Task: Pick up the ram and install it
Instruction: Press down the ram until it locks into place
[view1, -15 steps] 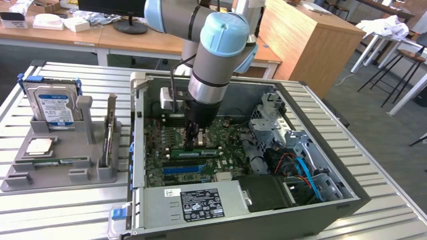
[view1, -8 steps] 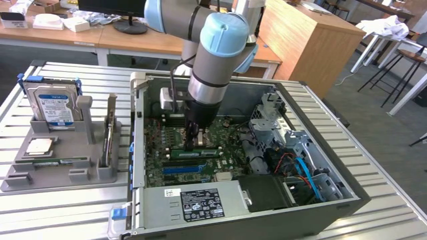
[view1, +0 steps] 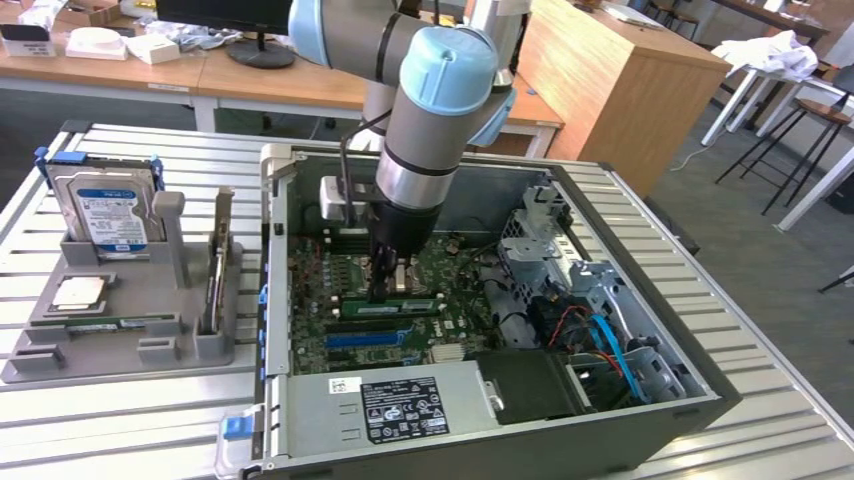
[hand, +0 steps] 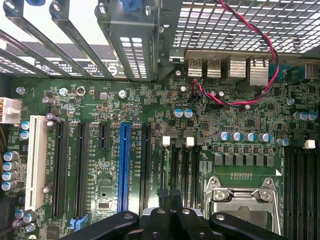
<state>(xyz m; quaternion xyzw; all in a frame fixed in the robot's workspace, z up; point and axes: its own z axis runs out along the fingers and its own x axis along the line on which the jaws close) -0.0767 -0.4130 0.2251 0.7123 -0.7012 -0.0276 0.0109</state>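
Claw (hand: 170, 197) shut above motherboard (hand: 150, 150) (blue slot (hand: 123, 167) beside).

You had the gripper (view1: 391, 290) down inside the open computer case (view1: 694, 400), fingers together over the motherboard (hand: 150, 125). Room there was tight: drive cage (view1: 561, 245) and cables (view1: 607, 340) crowded the exterior view's right, power supply (view1: 387, 405) blocked the near end. From above the case was open. On the exterior view's left, the grey holder (view1: 127, 330) with the hard drive (view1: 110, 215) stood well apart.

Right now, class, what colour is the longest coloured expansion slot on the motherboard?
Blue slot; wrist view shows it best.
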